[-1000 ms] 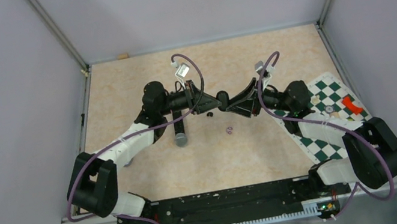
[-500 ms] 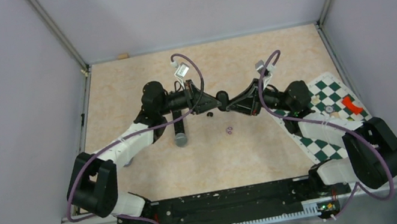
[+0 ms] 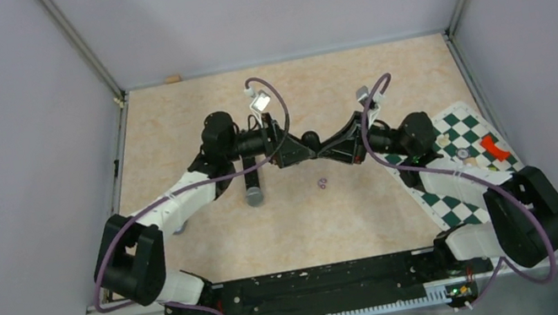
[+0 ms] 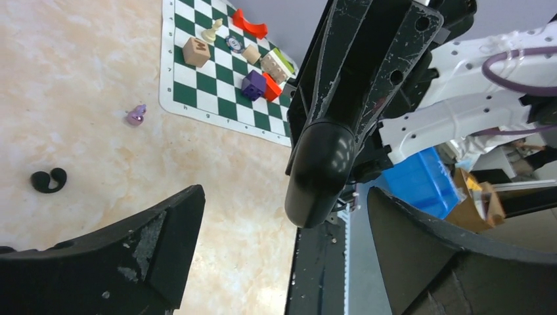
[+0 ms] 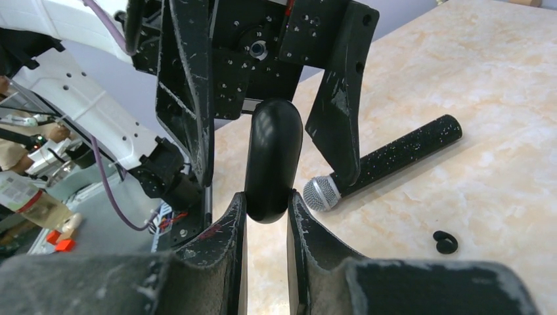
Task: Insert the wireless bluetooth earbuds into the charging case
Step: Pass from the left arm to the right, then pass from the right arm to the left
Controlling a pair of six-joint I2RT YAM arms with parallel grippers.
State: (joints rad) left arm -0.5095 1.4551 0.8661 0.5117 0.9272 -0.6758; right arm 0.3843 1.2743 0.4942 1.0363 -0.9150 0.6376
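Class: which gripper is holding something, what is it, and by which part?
The right gripper clamps the black charging case by one rounded end; the left gripper stands open around it.

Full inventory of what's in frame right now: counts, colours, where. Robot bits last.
charging case: 1, black, held off the table
microphone: 1, black handle and silver mesh head, lying on the table
black earbud: 1 in view, on the table near the microphone
purple earbud piece: 1, on the bare table
chess mat: 1, green and white, right side of the table
small pieces on the mat: several, among them a wooden cube, a purple block and red ones
table: 1, beige marbled
blue bin: 1, beyond the table edge
left gripper: open, fingers either side of the charging case
right gripper: shut on the charging case
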